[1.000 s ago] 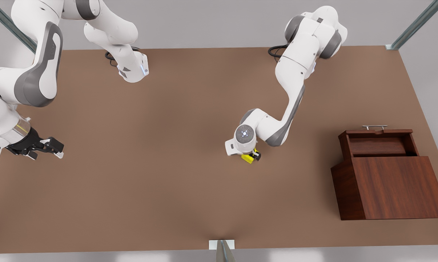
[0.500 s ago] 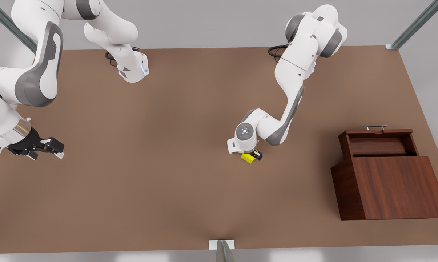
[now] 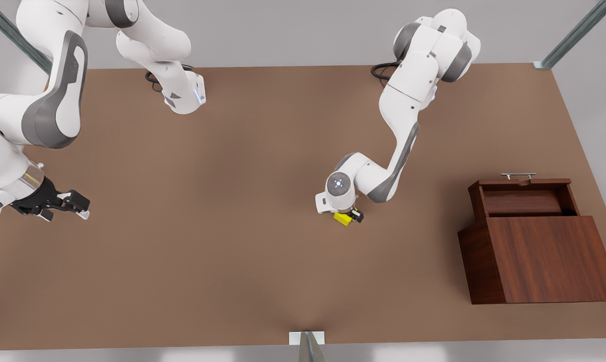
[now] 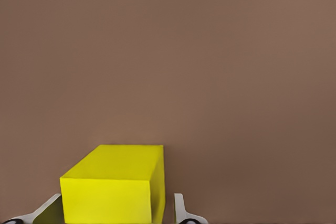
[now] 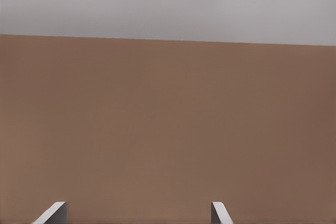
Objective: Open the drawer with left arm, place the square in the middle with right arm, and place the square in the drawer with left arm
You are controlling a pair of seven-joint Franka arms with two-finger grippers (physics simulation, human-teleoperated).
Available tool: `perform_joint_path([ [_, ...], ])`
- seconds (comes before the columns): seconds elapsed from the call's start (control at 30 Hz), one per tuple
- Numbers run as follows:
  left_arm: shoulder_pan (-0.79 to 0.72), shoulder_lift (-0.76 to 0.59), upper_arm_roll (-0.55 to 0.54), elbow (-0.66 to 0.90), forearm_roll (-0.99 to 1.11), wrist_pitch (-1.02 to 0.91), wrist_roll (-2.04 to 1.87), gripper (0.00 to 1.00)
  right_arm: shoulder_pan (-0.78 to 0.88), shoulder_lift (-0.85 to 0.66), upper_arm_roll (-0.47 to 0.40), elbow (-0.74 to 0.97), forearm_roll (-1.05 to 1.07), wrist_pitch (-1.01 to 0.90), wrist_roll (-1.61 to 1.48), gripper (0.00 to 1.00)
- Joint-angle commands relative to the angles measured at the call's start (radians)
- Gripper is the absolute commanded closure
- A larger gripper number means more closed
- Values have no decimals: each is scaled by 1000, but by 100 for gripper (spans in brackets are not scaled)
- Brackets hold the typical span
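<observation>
The yellow square (image 3: 341,218) rests on the brown table near its middle. My left gripper (image 3: 348,217) points down over it. In the left wrist view the square (image 4: 113,182) sits between the two fingers of the left gripper (image 4: 115,211), which is open: one finger meets the square's side and the other is a sliver away. The drawer (image 3: 524,201) is pulled out of the wooden cabinet (image 3: 544,259) at the front view's right, its silver handle (image 3: 518,175) toward the back. My right gripper (image 3: 80,207) waits open and empty at the front view's left; its fingertips (image 5: 52,211) hang over bare table.
Both arm bases (image 3: 184,98) stand along the table's back edge. A metal post (image 3: 307,344) rises at the middle of the front edge. Bare tabletop lies between the square and the cabinet.
The left arm's wrist has shifted slightly toward the back and the front view's right above the square. The square, the drawer and the right arm have stayed put.
</observation>
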Motion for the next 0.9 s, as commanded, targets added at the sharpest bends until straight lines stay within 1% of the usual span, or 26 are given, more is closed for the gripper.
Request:
perform_joint_path([
  [0.0,1,0,0,0,14,0,0,0,0,0,0,0,0,0,0,0],
  [0.2,-1,14,0,0,16,2,0,1,0,1,0,2,0,0,0,0],
  [0.23,-1,14,0,0,16,0,0,6,0,0,0,2,0,1,0,0],
  [0.27,-1,14,0,0,16,0,-2,13,0,1,0,2,0,1,0,0],
  [0.3,1,14,0,0,14,0,-2,17,0,0,0,2,0,1,0,0],
  [0.47,1,22,0,2,16,3,-2,27,0,1,0,2,0,1,0,0],
  [0.57,1,23,0,2,16,9,-2,29,0,1,0,2,0,0,0,0],
  [0.77,1,11,2,8,17,-6,2,29,0,0,0,0,0,0,0,0],
  [0.87,4,-61,9,15,16,-73,6,28,0,0,0,2,0,0,0,0],
])
